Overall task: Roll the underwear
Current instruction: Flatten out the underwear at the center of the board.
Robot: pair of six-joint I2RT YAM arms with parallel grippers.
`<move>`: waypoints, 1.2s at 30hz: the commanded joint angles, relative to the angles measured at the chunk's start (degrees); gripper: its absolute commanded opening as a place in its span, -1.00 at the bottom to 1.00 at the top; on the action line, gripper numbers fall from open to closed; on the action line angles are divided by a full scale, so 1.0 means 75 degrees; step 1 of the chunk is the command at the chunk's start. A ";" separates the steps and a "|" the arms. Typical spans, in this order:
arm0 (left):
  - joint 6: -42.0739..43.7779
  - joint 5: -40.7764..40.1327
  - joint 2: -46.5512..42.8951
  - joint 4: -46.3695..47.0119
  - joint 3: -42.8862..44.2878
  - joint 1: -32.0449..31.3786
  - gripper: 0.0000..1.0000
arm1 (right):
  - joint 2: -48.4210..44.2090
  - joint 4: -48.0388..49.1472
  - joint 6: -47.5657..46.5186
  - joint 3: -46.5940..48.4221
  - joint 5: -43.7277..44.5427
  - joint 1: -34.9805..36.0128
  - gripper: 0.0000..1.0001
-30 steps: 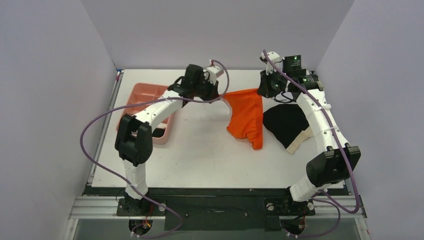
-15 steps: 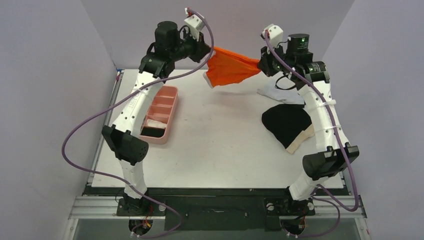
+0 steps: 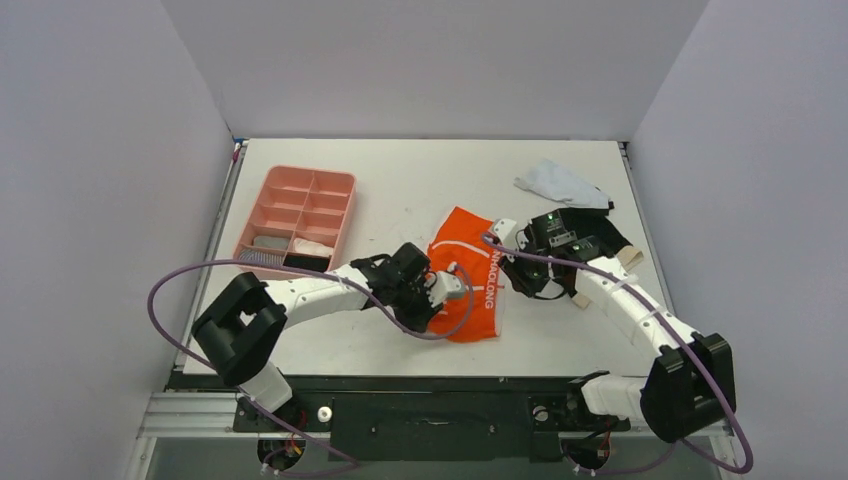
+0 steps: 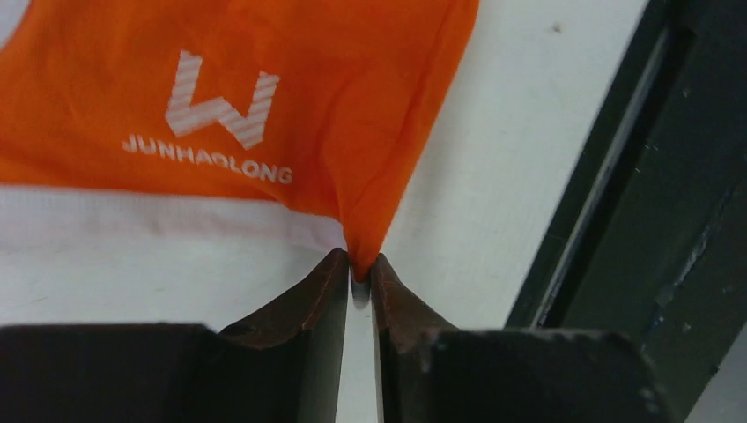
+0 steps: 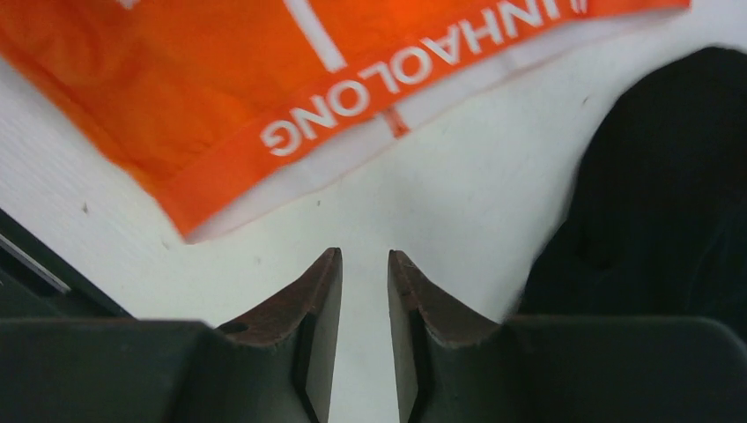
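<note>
The orange underwear (image 3: 466, 272) with white stripes and lettering lies spread flat near the table's front middle. My left gripper (image 3: 446, 298) is shut on its near corner (image 4: 359, 256), low over the table. My right gripper (image 3: 512, 266) is narrowly open and empty, just right of the orange waistband (image 5: 352, 97), with bare table between its fingers. The black underwear (image 3: 612, 230) with a beige waistband (image 3: 629, 257) lies at the right, mostly under my right arm; it also shows in the right wrist view (image 5: 661, 176).
A pink compartment tray (image 3: 300, 190) stands at the left. A pale crumpled cloth (image 3: 560, 183) lies at the back right. The table's dark front edge (image 4: 634, 229) is close to my left gripper.
Both arms came down from holding the orange underwear stretched in the air and laid it flat near the front. My right gripper has let go of it; my left still pinches a corner.
</note>
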 commanded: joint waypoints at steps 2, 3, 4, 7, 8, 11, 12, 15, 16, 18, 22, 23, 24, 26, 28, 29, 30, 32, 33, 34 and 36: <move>0.0519 0.0269 -0.0572 0.0327 -0.0102 -0.0815 -0.52 | -0.1325 0.0385 -0.0386 -0.0760 0.0528 -0.0125 -0.43; 0.0570 0.0266 -0.0591 0.0274 -0.0098 -0.0907 -0.36 | -0.1529 0.0350 -0.0380 -0.0830 0.0563 -0.0126 -0.37; 0.0600 0.0242 -0.0652 0.0182 -0.0071 -0.0928 -0.25 | -0.1625 0.0306 -0.0358 -0.0847 0.0647 -0.0165 -0.34; 0.0860 -0.0140 -0.0840 -0.0092 -0.0017 -0.0881 0.30 | -0.1787 0.0405 -0.0202 -0.0744 0.0814 -0.0298 -0.20; 0.0921 -0.0242 -0.0943 -0.0169 0.0060 -0.0845 0.48 | -0.1749 0.0486 -0.0085 -0.0681 0.0833 -0.0416 -0.18; 0.1126 -0.0335 -0.1109 -0.0676 0.0397 -0.0344 0.76 | -0.1192 0.0723 0.0366 -0.0195 0.0838 -0.0649 -0.05; 0.1155 -0.0248 -0.1207 -0.0731 0.0462 -0.0012 0.88 | -0.1029 0.0844 0.0471 -0.0073 0.0863 -0.0703 -0.01; 0.0984 -0.0160 -0.1362 -0.0475 0.0706 0.0753 0.95 | -0.0137 0.1140 0.1027 0.0615 0.0899 -0.0732 0.10; 0.0727 -0.0234 -0.1338 -0.0291 0.0763 0.1132 0.94 | 0.0061 0.1312 0.1153 0.0958 0.0928 -0.0735 0.12; 0.0132 -0.0437 -0.1102 0.0300 0.1017 0.1624 0.93 | 0.1024 0.1460 0.1519 0.1569 0.0989 -0.0739 0.15; -0.1173 -0.0423 0.0162 0.0742 0.2173 0.2316 0.93 | 0.2548 0.1335 0.1943 0.2830 0.0939 -0.0745 0.16; -0.1385 -0.0348 0.0673 0.0750 0.2612 0.2401 0.93 | 0.2762 0.1246 0.2019 0.2998 0.0914 -0.0753 0.17; -0.1720 -0.0199 0.0904 0.0756 0.2800 0.2517 0.93 | 0.3190 0.1190 0.2041 0.3291 0.0879 -0.0750 0.17; -0.2239 -0.0053 0.1614 0.0719 0.3340 0.2575 0.93 | 0.3682 0.1058 0.2073 0.3616 0.0836 -0.0756 0.16; -0.2675 -0.0056 0.2208 0.0677 0.3814 0.2569 0.93 | 0.4060 0.0979 0.2071 0.3828 0.0842 -0.0782 0.17; -0.2874 -0.0071 0.2588 0.0695 0.4033 0.2582 0.93 | 0.4175 0.0920 0.2073 0.3896 0.0773 -0.0827 0.16; -0.3173 -0.0036 0.2764 0.0695 0.4251 0.2586 0.93 | 0.4390 0.0887 0.2066 0.4014 0.0708 -0.0879 0.16; -0.3572 -0.0029 0.3332 0.0681 0.4551 0.2581 0.93 | 0.4691 0.0762 0.2079 0.4217 0.0541 -0.0895 0.13; -0.3793 -0.0019 0.3557 0.0692 0.4631 0.2579 0.93 | 0.4777 0.0675 0.2071 0.4317 0.0451 -0.0898 0.12; -0.3908 -0.0059 0.3772 0.0682 0.4770 0.2573 0.94 | 0.4933 0.0624 0.2048 0.4363 0.0388 -0.0891 0.10; -0.4128 -0.0155 0.3997 0.0657 0.4906 0.2562 0.97 | 0.5109 0.0520 0.1981 0.4438 0.0397 -0.0875 0.07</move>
